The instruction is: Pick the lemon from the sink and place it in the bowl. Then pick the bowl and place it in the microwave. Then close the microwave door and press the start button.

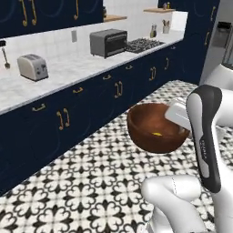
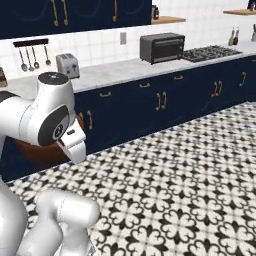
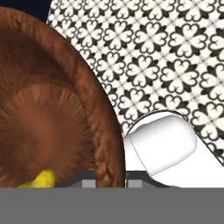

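Observation:
The reddish-brown wooden bowl (image 1: 148,123) hangs in the air above the patterned floor, in front of the dark blue cabinets. The small yellow lemon (image 1: 157,134) lies at its bottom and peeks in at the lower edge of the hand view (image 3: 41,179). My gripper (image 3: 111,183) is shut on the bowl's rim (image 3: 107,148), one fingertip inside the wall and one outside. In the right base view the bowl (image 2: 37,150) is mostly hidden behind my arm. The sink and the microwave with its door are out of view.
A white counter (image 1: 68,73) along the left carries a silver toaster (image 1: 32,67), a grey toaster oven (image 1: 108,42) and a gas cooktop (image 1: 144,44). Dark blue cabinets (image 1: 68,118) with brass handles stand below it. Open tiled floor (image 2: 190,175) stretches to the right.

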Motion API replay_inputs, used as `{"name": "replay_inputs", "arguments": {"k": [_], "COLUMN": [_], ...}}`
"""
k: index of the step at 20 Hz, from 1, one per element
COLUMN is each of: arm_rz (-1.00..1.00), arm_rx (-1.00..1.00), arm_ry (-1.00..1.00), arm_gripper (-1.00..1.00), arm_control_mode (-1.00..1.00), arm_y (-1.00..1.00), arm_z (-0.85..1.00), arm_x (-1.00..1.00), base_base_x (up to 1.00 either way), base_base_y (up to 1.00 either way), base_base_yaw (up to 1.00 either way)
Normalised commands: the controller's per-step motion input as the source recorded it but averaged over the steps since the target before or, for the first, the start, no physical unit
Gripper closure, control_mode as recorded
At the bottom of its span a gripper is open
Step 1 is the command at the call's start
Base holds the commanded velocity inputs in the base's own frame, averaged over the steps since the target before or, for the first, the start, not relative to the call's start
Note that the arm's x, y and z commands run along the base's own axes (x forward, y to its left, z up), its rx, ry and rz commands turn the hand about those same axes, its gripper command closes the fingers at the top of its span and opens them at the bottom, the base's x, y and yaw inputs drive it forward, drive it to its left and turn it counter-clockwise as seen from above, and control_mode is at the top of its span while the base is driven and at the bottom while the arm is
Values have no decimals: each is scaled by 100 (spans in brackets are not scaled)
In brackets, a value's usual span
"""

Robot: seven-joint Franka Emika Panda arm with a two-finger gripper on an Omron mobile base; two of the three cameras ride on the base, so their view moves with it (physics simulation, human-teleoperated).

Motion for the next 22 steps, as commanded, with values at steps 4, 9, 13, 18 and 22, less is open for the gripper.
{"name": "replay_inputs", "arguments": {"k": [4,9,13,18,22], "arm_rz": [0,0,0,0,0], "arm_rx": [0,0,0,0,0], "arm_ry": [0,0,0,0,0], "arm_gripper": [100,100,100,100,100], "arm_control_mode": [100,100,100,100,100], "arm_y": [0,0,0,0,0], "arm_z": [0,0,0,0,0], "arm_x": [0,0,0,0,0], "base_base_x": [24,31,45,80,100], "base_base_y": [-41,-39,-46,-43,-30], "base_base_yaw": [-66,-64,-57,-45,-34]}}
